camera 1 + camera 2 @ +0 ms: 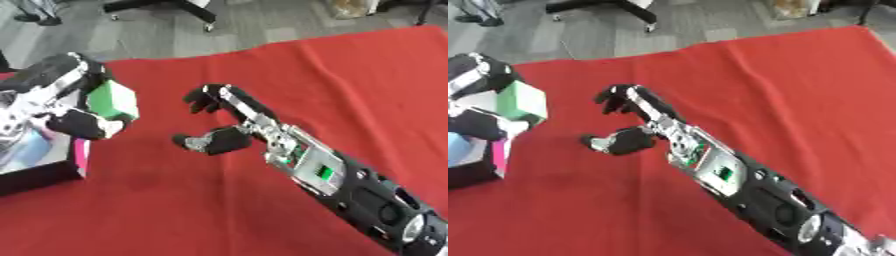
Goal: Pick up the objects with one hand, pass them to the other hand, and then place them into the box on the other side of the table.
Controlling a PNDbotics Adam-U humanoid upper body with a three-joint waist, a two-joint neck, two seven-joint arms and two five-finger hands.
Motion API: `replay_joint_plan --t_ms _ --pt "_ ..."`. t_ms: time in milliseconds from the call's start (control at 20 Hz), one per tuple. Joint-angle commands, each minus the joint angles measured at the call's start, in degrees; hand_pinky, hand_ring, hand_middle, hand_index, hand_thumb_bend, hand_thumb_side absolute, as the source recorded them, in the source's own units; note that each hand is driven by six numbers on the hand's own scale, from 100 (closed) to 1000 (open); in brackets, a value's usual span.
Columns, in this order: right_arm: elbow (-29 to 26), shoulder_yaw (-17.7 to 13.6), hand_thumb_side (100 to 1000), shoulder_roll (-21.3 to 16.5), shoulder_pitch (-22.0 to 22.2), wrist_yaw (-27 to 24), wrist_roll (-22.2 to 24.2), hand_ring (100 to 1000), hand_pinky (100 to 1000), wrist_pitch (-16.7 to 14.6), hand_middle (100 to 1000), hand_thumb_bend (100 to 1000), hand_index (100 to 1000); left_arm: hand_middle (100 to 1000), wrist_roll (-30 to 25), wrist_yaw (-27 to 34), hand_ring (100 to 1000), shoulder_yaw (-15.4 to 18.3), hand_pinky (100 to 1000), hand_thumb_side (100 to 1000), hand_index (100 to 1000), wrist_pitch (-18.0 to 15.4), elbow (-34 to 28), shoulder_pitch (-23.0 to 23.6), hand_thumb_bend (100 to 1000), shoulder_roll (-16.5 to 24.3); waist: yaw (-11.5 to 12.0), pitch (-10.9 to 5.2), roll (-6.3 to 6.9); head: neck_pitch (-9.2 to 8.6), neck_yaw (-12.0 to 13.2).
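A green and white block [114, 101] is held in my left hand [74, 107] at the left side, with fingers above it and the thumb curled under it. The hand and block hover at the right edge of the black box [39, 172]. My right hand [219, 120] reaches in from the lower right over the red cloth. Its fingers and thumb are spread apart with nothing between them, a short gap to the right of the block.
The table is covered by a red cloth [332, 80]. The box shows a pink side strip [80, 155] and pale contents [31, 147]. Grey floor and chair legs [162, 10] lie beyond the far edge.
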Motion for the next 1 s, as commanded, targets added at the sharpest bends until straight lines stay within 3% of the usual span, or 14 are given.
replay_joint_plan --t_ms 50,400,650,700,850,1000 --pt "-1.4 -0.8 222 -1.1 -0.7 0.1 -0.3 748 783 -0.2 571 499 735 401 2.3 0.1 590 4.2 753 169 443 0.6 1.1 1.3 100 4.4 0.1 -0.46 0.31 -0.2 1.0" --pt "-2.1 -1.4 220 -1.6 -0.7 -0.2 -0.7 748 783 -0.2 571 498 734 406 6.7 1.3 591 10.3 759 177 453 1.7 4.7 6.5 100 8.1 0.1 -0.42 -0.04 -0.38 3.7" --pt "-2.6 -1.6 219 -1.8 -0.8 -0.3 -0.9 748 783 -0.1 571 498 735 430 8.5 1.3 599 11.8 761 172 479 1.4 7.7 7.8 102 8.3 0.1 -0.39 -0.24 -0.79 6.5" --pt "-2.7 -1.7 219 -1.8 -0.8 -0.3 -1.0 748 783 -0.1 571 497 735 455 8.7 1.2 605 11.9 761 184 513 1.2 8.5 7.9 154 8.1 0.1 -0.38 -0.29 -0.82 6.9" --pt "-2.8 -1.7 217 -1.7 -0.7 -0.3 -1.1 748 783 -0.1 570 498 735 518 7.5 1.1 629 11.6 772 401 609 -0.6 11.0 7.6 344 7.0 0.0 -0.33 -0.49 -0.83 7.6" --pt "-2.9 -1.8 216 -1.6 -0.6 -0.3 -1.3 747 782 -0.1 570 498 734 554 6.9 -0.2 654 11.7 789 450 652 -2.5 13.9 6.8 423 5.9 -0.1 -0.32 -0.63 -0.85 7.7"
